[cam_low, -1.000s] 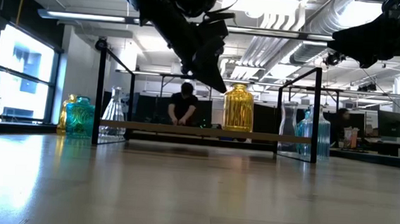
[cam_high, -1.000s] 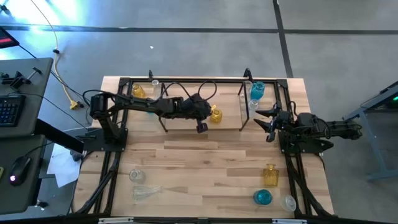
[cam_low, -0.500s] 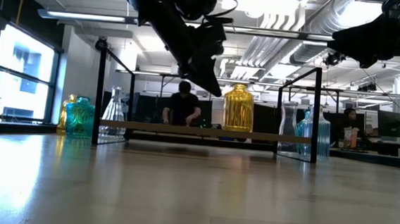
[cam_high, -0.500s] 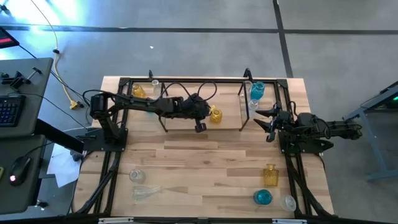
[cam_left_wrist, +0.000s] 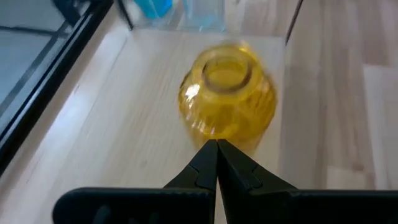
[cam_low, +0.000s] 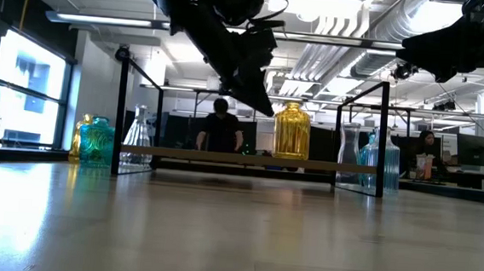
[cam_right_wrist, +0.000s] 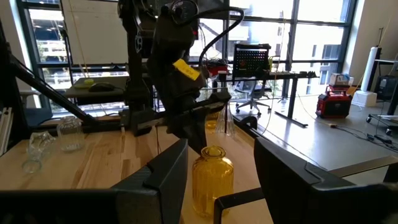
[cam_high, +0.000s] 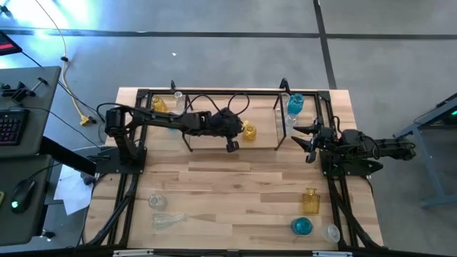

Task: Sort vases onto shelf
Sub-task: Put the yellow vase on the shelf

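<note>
High view is showing me reaching my left gripper (cam_high: 232,146) in over the left end of the shelf (cam_high: 214,139), which is sitting along the far edge of the table (cam_high: 235,193), and my fingers are pressed together with nothing between them. The amber vase (cam_high: 248,131) is standing upright on the shelf floor toward its right end, just beside my fingertips and a little farther in toward the far edge; in my left wrist view the closed tips are pointing straight at its body (cam_left_wrist: 227,99) with the open mouth facing up, so its long axis is running vertical and I am nudging it to the right. My right gripper (cam_high: 308,143) is waiting by the right edge of the table, just outside the right end of the shelf, fingers spread and holding nothing; from its wrist view the same amber vase (cam_right_wrist: 212,177) is showing between its two fingers, farther off. A blue vase (cam_high: 295,103) and a clear one are standing at the far right corner beside the shelf, and others are waiting along the near edge: a squarish amber bottle (cam_high: 310,200) and a blue round vase (cam_high: 301,226) toward the near right corner, clear ones (cam_high: 158,203) toward the near left. I am judging the near-right pieces closer to my right arm, the near-left ones to my left.
</note>
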